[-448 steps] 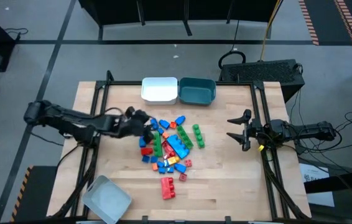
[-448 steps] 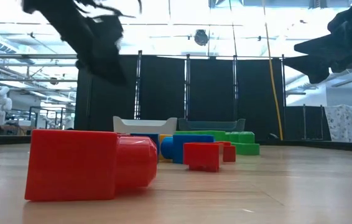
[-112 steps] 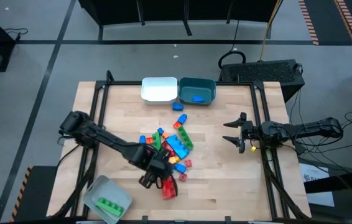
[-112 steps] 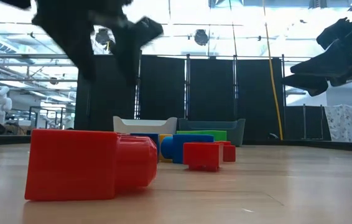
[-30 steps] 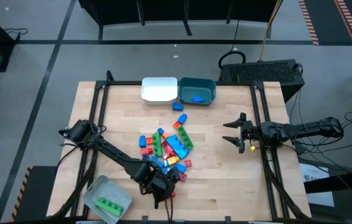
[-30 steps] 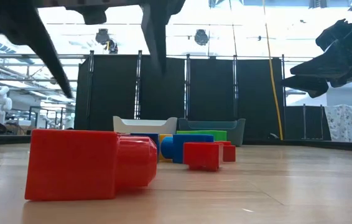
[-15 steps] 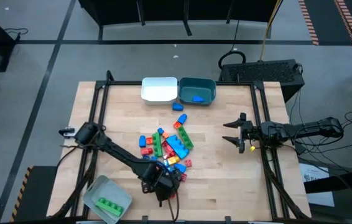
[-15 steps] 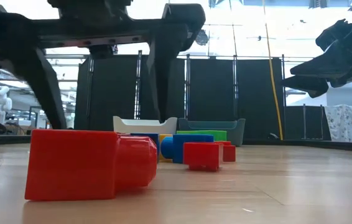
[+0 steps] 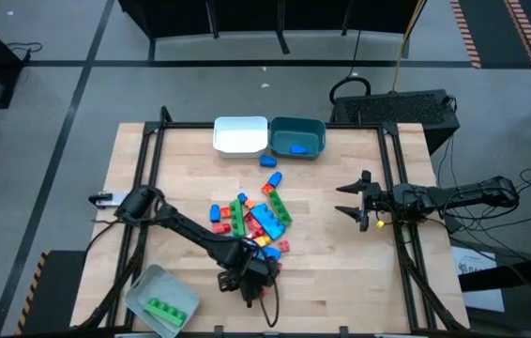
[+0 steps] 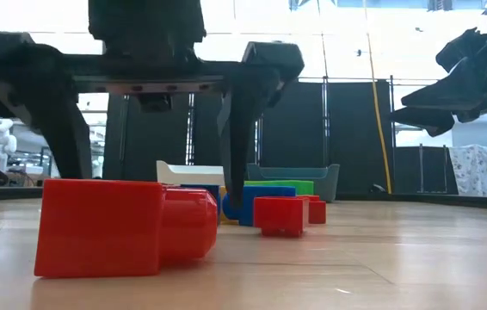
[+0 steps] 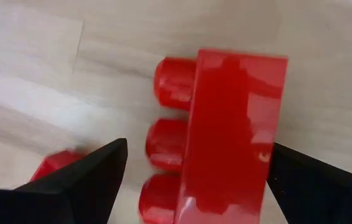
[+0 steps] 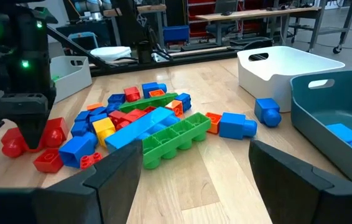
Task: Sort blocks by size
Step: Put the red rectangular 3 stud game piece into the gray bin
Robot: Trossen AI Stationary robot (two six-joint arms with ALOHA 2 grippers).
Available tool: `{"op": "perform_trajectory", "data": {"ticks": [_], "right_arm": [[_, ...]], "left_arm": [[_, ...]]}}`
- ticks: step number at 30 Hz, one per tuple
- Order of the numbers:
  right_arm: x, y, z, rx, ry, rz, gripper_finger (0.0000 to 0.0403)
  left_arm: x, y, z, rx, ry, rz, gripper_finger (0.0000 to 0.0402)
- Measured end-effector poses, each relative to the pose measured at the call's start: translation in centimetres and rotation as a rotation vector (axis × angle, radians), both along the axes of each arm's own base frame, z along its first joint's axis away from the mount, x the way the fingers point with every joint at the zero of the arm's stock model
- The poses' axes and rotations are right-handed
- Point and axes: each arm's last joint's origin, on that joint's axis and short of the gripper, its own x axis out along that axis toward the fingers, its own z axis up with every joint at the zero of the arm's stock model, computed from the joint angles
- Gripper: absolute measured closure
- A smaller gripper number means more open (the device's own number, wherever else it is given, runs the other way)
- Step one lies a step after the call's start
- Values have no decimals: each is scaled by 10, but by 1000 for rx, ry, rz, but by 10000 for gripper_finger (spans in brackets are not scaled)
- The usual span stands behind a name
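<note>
Pincer approach. Left pincer [image 10: 149, 138], fingers apart, straddles the red brick [image 11: 226, 130] lying on its side on the worktop [image 9: 341, 272], at the near edge of the block pile [image 9: 251, 221]. For a sound grip, lower until both fingers flank the flat sides, not the studs, then close squarely. Right pincer [image 9: 348, 199], also spread, waits at the right edge.

the table [image 9: 341, 263] is pale wood with visible grain and plank seams, smooth and faintly sheened. the red brick [image 11: 226, 130] is glossy moulded plastic catching highlights, like the other blocks [image 12: 157, 127]. the white bin [image 12: 288, 65] and teal bin [image 12: 338, 109] look like smooth matt plastic, and the gripper fingers [image 11: 76, 177] matt black.
</note>
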Motion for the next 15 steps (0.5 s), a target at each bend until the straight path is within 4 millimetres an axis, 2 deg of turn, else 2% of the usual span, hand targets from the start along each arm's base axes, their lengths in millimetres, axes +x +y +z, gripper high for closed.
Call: {"op": "perform_trajectory", "data": {"ticks": [5, 15], "right_arm": [[0, 0, -1, -1, 6, 0, 124], [0, 0, -1, -1, 7, 0, 124]], "left_arm": [[2, 4, -5, -27, 31, 3, 53], [2, 3, -6, -21, 34, 7, 153]]}}
